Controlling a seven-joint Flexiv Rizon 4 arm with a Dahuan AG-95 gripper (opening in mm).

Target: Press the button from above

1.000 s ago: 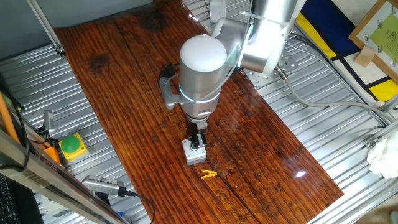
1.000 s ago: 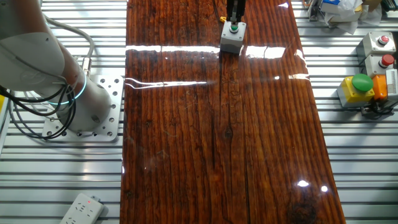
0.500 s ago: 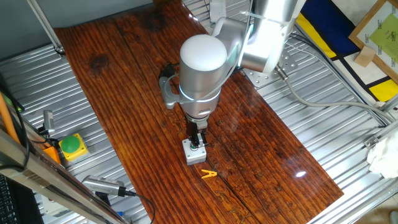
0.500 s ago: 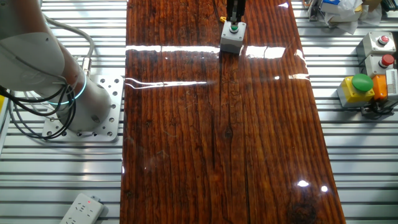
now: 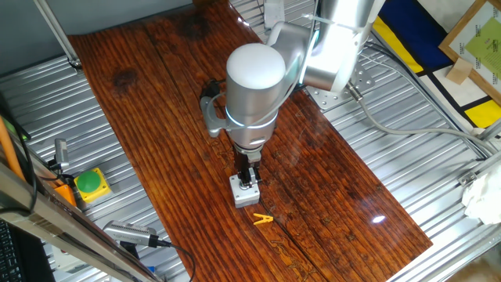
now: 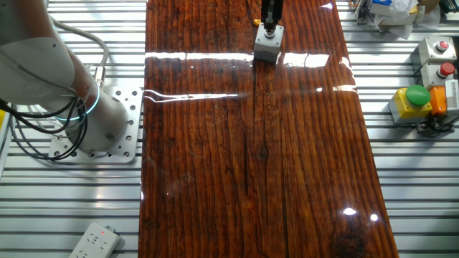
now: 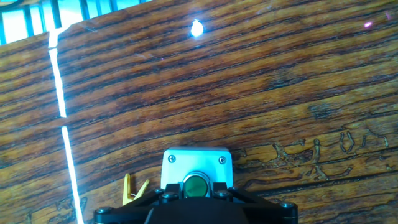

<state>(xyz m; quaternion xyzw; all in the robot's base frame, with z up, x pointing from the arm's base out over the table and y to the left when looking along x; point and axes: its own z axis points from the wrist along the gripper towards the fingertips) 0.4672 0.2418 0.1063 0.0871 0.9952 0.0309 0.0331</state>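
In one fixed view the arm stands upright over the grey box on the wooden table, the fingers pointing straight down onto it, which suits a press from above. A yellow clip lies just beside the box.

In the other fixed view the fingers cover part of the box top, so the button is partly hidden.

In the hand view the green button sits in the box, right at the fingertips, centred for the push. Whether the fingers are clenched or released, I cannot tell.
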